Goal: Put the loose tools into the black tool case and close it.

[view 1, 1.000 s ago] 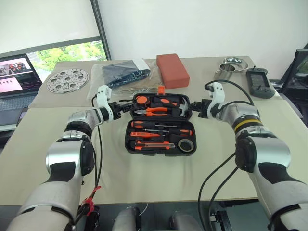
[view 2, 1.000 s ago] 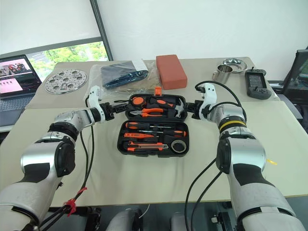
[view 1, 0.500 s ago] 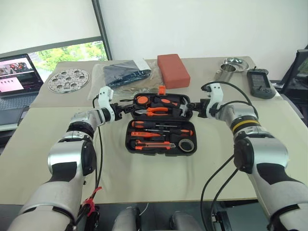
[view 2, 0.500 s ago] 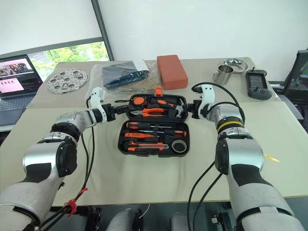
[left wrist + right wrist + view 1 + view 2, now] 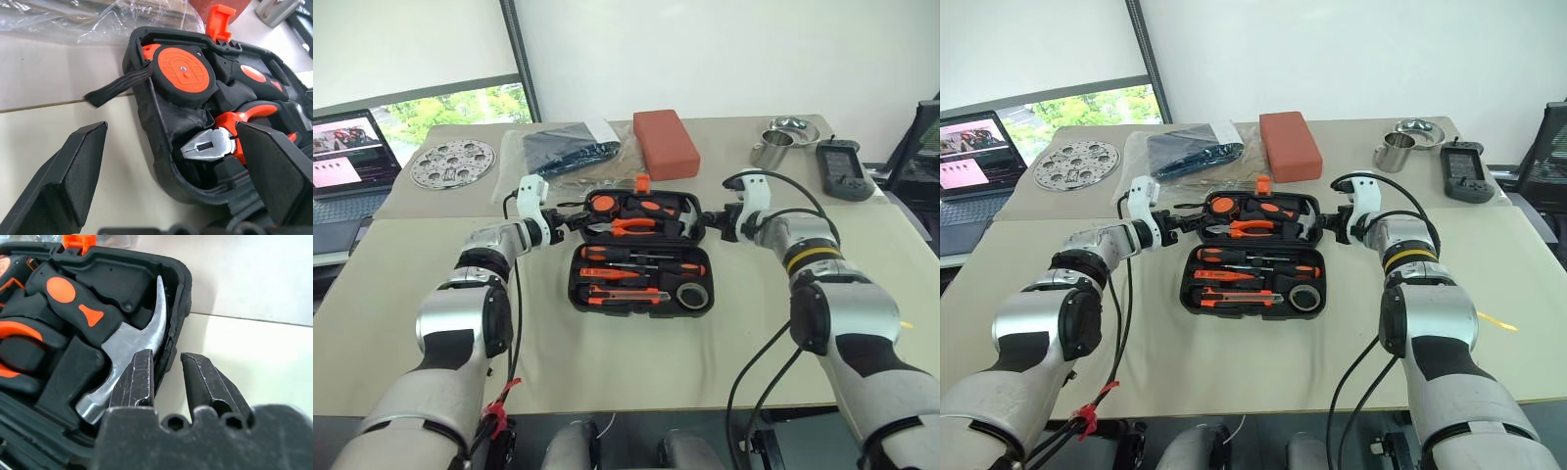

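Observation:
The black tool case (image 5: 572,286) lies open and flat on the table, its orange latch (image 5: 641,182) at the far edge. Two screwdrivers (image 5: 641,260), a utility knife (image 5: 617,295) and a tape roll (image 5: 690,294) sit in slots in the near half. The far half holds pliers (image 5: 210,144), a round orange tape measure (image 5: 183,68) and a hammer (image 5: 132,352). My left gripper (image 5: 570,219) stands wide open at the far half's left end. At its right end my right gripper (image 5: 166,367) is narrowly open, one finger over the hammer head and one outside the rim.
Behind the case lie a red-orange block (image 5: 664,142) and a plastic bag with a dark item (image 5: 570,147). A perforated metal disc (image 5: 452,163) and a laptop (image 5: 347,157) are far left. A metal cup (image 5: 771,150), a bowl (image 5: 791,127) and a dark handheld device (image 5: 842,168) stand far right.
My right gripper's fingers have parted a little from shut at the case's right rim. Both hands stay where they were, with the wrists rolled slightly.

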